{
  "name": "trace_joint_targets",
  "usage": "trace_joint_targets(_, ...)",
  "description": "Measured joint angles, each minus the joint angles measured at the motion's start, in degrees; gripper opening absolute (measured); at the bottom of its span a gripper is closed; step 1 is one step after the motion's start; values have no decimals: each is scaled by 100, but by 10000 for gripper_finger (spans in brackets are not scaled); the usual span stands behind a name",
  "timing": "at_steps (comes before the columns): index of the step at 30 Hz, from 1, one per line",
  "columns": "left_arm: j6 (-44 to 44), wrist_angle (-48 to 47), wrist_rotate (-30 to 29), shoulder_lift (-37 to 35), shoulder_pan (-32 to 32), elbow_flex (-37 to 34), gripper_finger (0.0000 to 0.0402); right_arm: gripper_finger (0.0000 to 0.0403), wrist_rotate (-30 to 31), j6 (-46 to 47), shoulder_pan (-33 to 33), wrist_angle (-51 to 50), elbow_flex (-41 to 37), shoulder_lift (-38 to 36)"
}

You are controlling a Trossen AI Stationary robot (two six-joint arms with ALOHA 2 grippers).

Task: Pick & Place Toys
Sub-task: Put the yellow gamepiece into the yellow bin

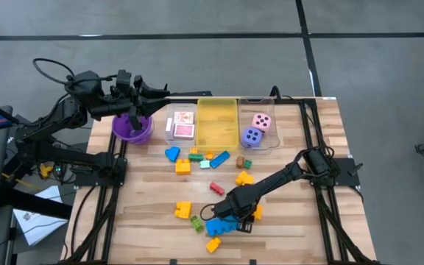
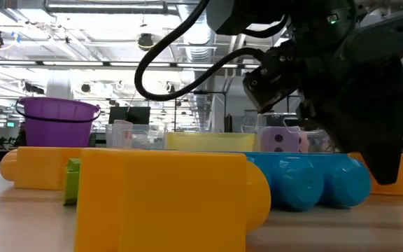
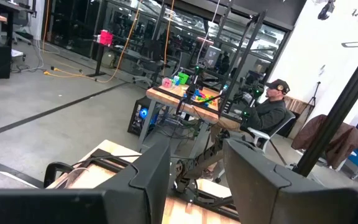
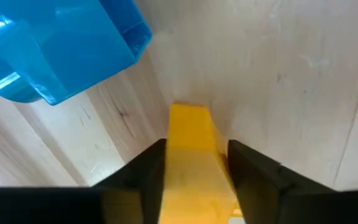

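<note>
My right gripper [image 1: 241, 215] is low over the table's near middle, shut on a yellow block [image 4: 190, 134]. A blue block [image 4: 61, 50] lies on the wood just beside it, also seen in the high view [image 1: 221, 225]. More blocks [image 1: 197, 158] lie scattered mid-table. A pink die [image 1: 261, 121] and a purple die [image 1: 252, 136] sit in a clear bin, and red-and-white cards [image 1: 183, 125] sit in another. My left gripper [image 1: 155, 93] is open and empty, held high above the purple bowl [image 1: 132, 126]. My right gripper pinches the yellow block by its two long sides [image 4: 174, 155] between the two fingers. The fingers lie along the block and slant down toward the table's right side. The block's free end [image 4: 188, 112] sticks out past the fingertips. I cannot tell whether it rests on the wood or is just clear of it.
A yellow bin [image 1: 218, 121] stands between the two clear bins at the far edge. A yellow block [image 1: 182, 210], a green one [image 1: 196, 221] and a small yellow one [image 1: 213, 245] lie near the front. A person sits in the room behind [image 3: 269, 112].
</note>
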Motion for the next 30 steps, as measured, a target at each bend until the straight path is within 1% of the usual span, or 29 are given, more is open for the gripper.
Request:
trace_joint_targets(3,0,0,0,0,0,0,145,120,-10,40,-1,-31,5,-7)
trace_joint_targets(5,-2,0,0,0,0,0,145,112,-20,52,-4,-51,7,-7)
trace_joint_targets(11,-2,0,0,0,0,0,145,117,-20,109,-11,-185,7,-42)
trace_joint_targets(18,-2,0,0,0,0,0,145,105,-20,107,-37,-263,7,-60)
trace_joint_targets(30,-46,-1,17,0,0,0,145,103,27,90,-91,-340,189,-60)
